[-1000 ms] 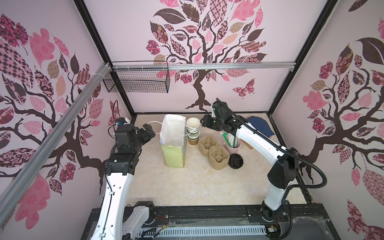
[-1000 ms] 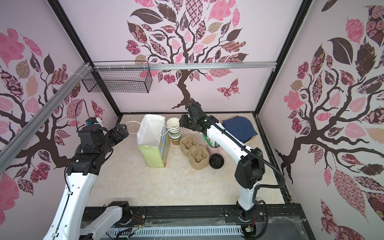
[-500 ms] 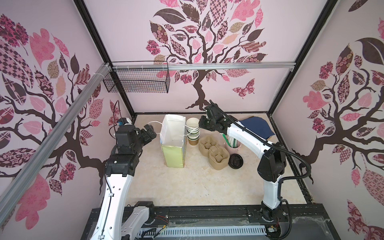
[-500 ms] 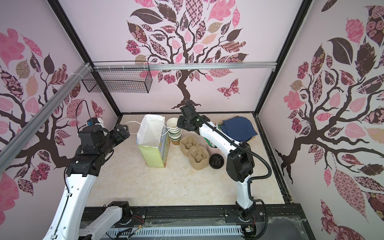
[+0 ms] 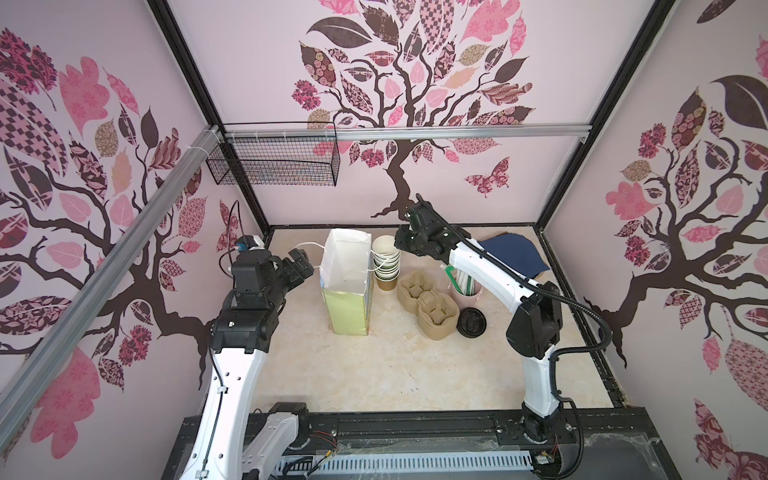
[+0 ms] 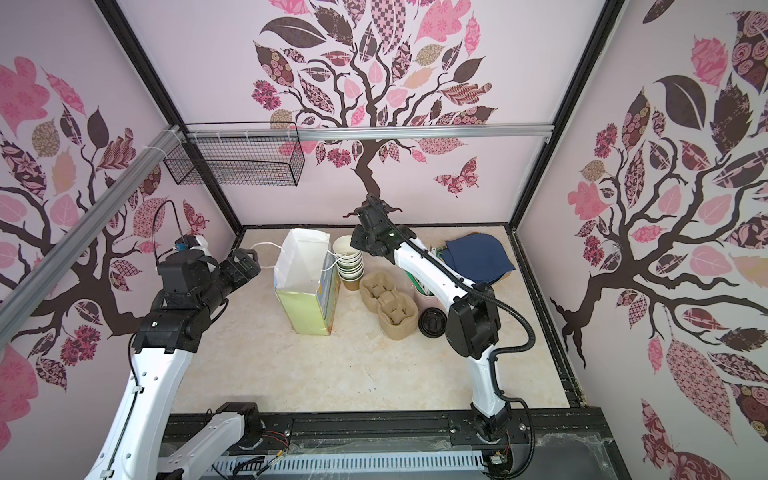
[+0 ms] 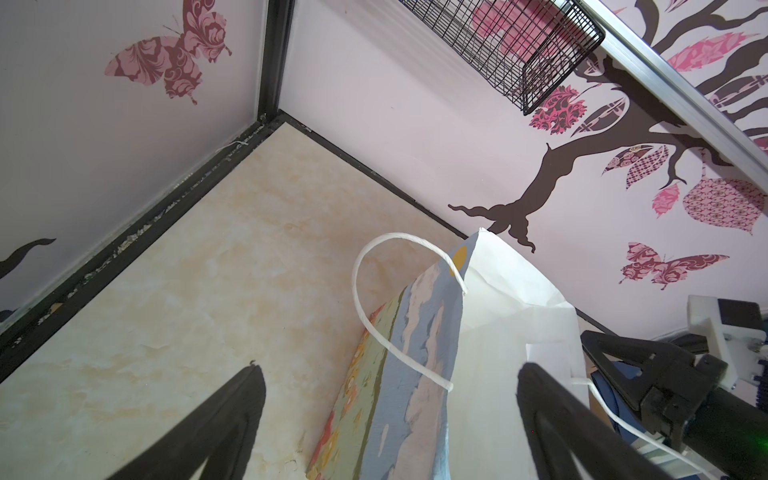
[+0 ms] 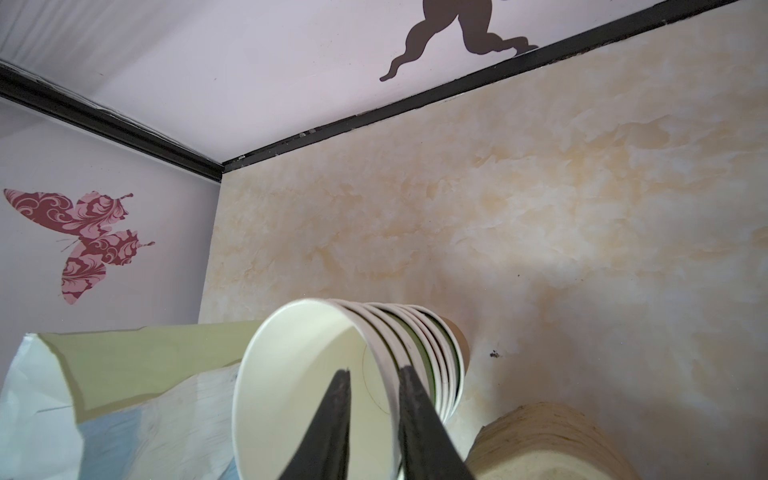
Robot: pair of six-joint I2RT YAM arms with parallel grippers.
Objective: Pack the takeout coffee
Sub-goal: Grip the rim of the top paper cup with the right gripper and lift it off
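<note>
The takeout coffee things are on the table. A stack of lidless cups (image 5: 386,266) (image 6: 349,266) stands beside an upright paper bag (image 5: 347,266) (image 6: 303,266). My right gripper (image 5: 397,248) (image 6: 353,249) (image 8: 374,370) is at the top cup (image 8: 299,374): one finger is inside it and the other outside its wall, a narrow gap apart. Whether they press the wall does not show. My left gripper (image 5: 300,266) (image 6: 246,264) (image 7: 390,368) is open, left of the bag near its white handle (image 7: 365,324), holding nothing.
A brown pulp cup carrier (image 5: 428,303) (image 6: 388,305) lies right of the cups, with a black lid (image 5: 471,322) beside it. A pink cup of straws (image 5: 465,286) and a blue cloth (image 5: 515,257) sit behind. A wire basket (image 5: 274,162) hangs on the back wall.
My right gripper moved a little left beside the cup stack, and its jaws narrowed around the top cup's wall. The left arm stayed put.
</note>
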